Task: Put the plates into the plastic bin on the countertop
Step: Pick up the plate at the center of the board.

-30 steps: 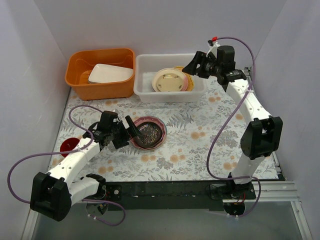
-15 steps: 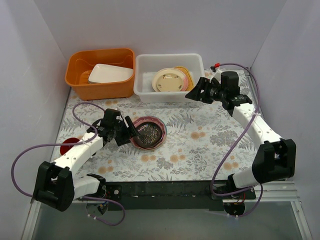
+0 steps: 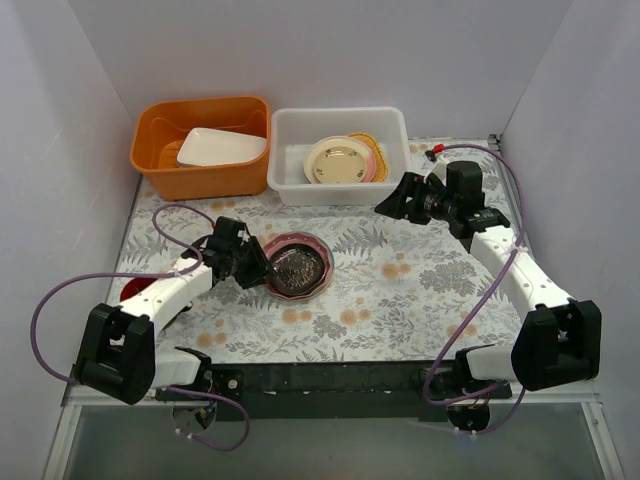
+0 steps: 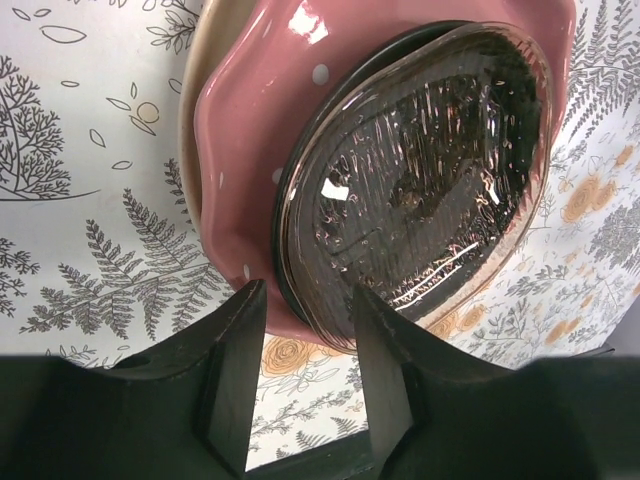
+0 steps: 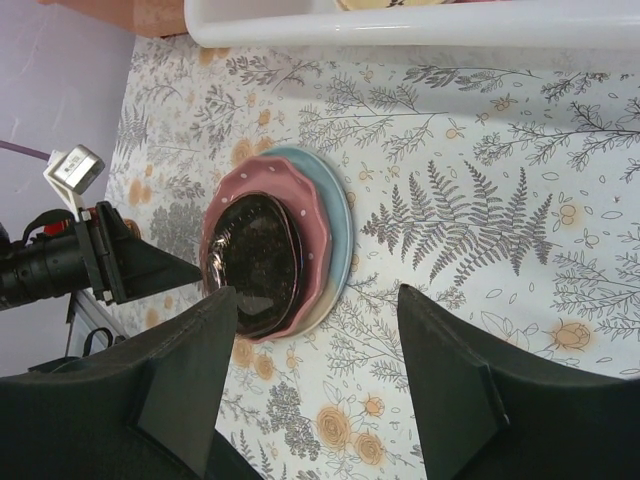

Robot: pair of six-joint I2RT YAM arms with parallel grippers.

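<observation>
The left tool (image 4: 308, 300) sits narrow astride the rim of the stacked plates (image 4: 420, 180) on the tabletop (image 4: 80, 120); I can't tell if it bites. Seat it deeper before lifting toward the plastic bin (image 3: 340, 112). The right tool (image 5: 315, 297) gapes empty.

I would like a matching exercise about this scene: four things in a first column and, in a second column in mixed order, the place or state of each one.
Column one:
1. black plate
2. white rectangular dish
3. cream plate
4. right claw

Column two:
a. in the orange tub
b. open, holding nothing
c. in the white bin
d. on the pink dotted plate

Pairs: 1-d, 2-a, 3-c, 4-b.
</observation>
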